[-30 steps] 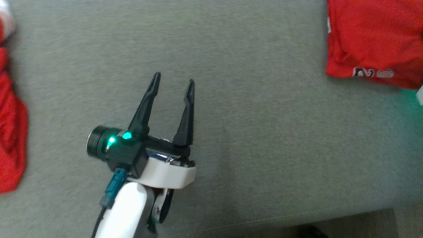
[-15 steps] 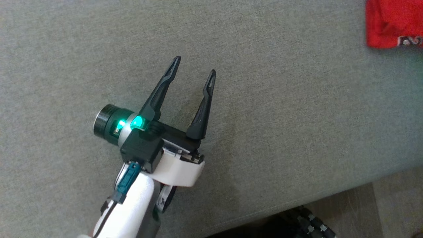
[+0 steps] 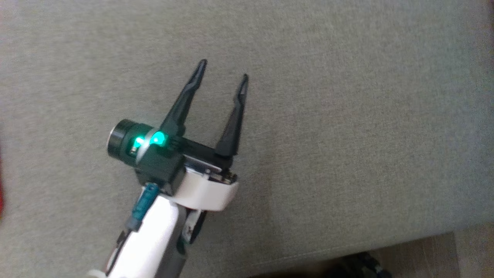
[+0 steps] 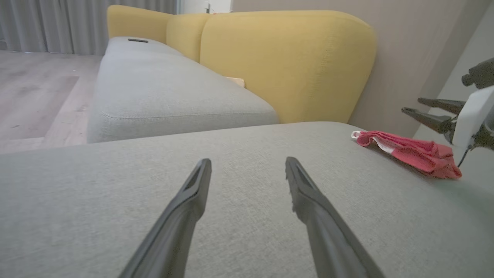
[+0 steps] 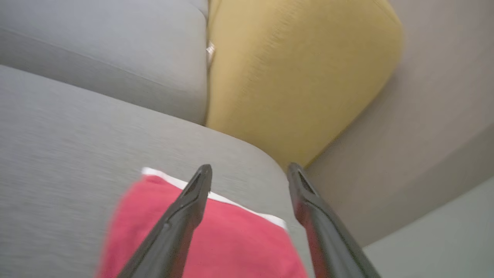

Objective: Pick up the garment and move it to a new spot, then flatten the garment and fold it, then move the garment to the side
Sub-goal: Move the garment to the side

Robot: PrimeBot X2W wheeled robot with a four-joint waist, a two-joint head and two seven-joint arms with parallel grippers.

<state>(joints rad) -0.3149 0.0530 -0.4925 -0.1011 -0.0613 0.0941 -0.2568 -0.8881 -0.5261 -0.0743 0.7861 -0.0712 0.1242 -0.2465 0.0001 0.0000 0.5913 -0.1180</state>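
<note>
The garment (image 4: 409, 150) is red with a white trim and lies folded near the far right corner of the grey sofa cushion (image 4: 231, 143). My right gripper (image 4: 412, 105) hovers just above it with its fingers apart. In the right wrist view the right gripper (image 5: 250, 166) is open and holds nothing, and the garment (image 5: 231, 247) lies flat beneath it. My left gripper (image 3: 224, 69) is open and empty over bare cushion (image 3: 347, 116). In its own view the left gripper (image 4: 247, 160) points across the cushion, well left of the garment.
A yellow backrest (image 4: 285, 61) rises behind the cushion, with a second grey seat (image 4: 166, 85) in front of it. The cushion's front edge and wooden floor (image 3: 474, 251) lie at the lower right of the head view. A beige wall (image 5: 424, 135) stands behind the sofa.
The head camera has swung, so the red garment at the upper right has slid out of that picture. My left gripper has stayed open and has barely moved.
</note>
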